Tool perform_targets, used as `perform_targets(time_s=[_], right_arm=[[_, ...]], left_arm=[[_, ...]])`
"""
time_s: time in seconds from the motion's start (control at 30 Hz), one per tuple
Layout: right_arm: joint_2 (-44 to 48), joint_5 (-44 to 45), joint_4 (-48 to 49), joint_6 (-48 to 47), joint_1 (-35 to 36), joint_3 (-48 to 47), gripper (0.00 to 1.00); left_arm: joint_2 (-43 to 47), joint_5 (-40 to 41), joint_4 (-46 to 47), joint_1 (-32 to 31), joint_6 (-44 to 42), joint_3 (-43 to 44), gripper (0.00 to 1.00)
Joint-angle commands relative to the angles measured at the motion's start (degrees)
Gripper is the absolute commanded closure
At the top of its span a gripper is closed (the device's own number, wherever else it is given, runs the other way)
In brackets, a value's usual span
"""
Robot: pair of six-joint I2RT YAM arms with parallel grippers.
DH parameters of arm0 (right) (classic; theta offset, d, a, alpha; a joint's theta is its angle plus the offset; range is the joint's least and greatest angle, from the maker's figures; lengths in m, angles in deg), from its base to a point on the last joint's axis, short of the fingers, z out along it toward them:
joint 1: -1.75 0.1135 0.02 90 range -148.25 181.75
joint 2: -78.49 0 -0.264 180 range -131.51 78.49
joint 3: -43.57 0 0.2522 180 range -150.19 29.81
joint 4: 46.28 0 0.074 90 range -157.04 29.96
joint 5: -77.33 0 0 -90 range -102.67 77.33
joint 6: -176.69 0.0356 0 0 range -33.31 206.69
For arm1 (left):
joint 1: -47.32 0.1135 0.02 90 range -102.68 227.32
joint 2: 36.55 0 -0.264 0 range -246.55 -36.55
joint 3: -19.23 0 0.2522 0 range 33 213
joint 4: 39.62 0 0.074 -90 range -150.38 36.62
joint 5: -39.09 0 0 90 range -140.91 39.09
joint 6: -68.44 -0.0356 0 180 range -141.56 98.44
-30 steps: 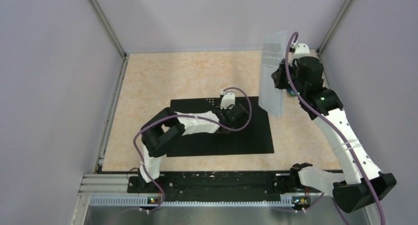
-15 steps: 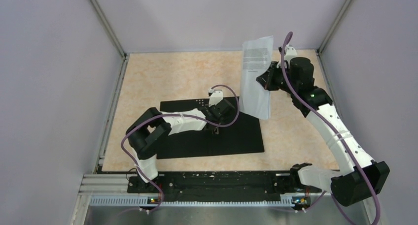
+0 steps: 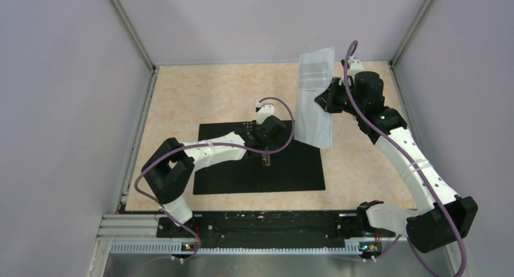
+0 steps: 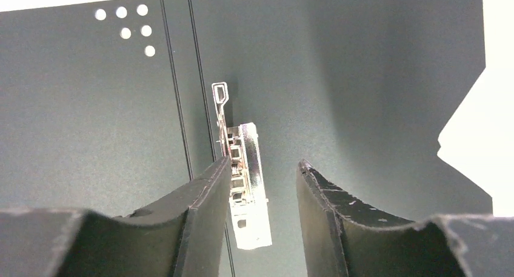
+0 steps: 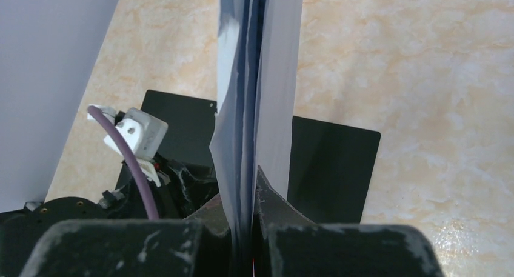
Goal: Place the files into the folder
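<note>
The folder (image 3: 291, 168) lies open and flat on the table (image 3: 206, 101), black inside facing up, roughly in the middle of the marbled surface. The left gripper (image 3: 266, 148) reaches over the folder's central fold, where the metal clip (image 3: 265, 162) sits. In the left wrist view its fingers (image 4: 206, 192) stand apart with nothing between them. The clip (image 4: 242, 168) lies just past the left finger, along the fold lines. A small group of punched holes (image 4: 124, 28) shows near the folder's far edge.

The right gripper (image 3: 327, 100) is raised above the table's far right area, clamped on the files (image 3: 315, 101). The white sheets hang nearly upright in the air, printed text at their top, and their lower corner overlaps the folder's far right corner in the top view. In the right wrist view the files (image 5: 267, 77) appear edge-on, pinched tight between the two fingers (image 5: 276, 216), with the folder (image 5: 330, 162) on the table beyond.
</note>
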Motion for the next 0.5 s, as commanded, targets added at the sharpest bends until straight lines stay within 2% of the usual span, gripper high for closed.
perform_targets(time_s=[0.0,0.13,0.27,0.4,0.47], right_arm=[[0.07,-0.05,0.89,-0.46,0.44,0.15,1.00],[-0.93,-1.63,1.03,0.21,2.27,0.90,1.00],[-3.50,-0.98,1.29,1.70,10.19,-1.21,1.00],[-4.08,-4.25,7.03,6.68,18.32,-3.69,1.00],[-3.88,-8.38,11.59,10.53,18.52,-1.58,1.00]], left_arm=[[5.63,-0.46,-0.21,1.85,0.96,0.34,0.51],[11.04,-5.29,0.51,8.56,5.10,-7.06,0.53],[14.54,-9.41,2.62,13.86,8.73,-14.77,0.55],[14.47,-8.07,0.29,16.88,13.47,-18.11,0.60],[13.94,-6.40,-1.08,18.15,15.58,-18.74,0.60]])
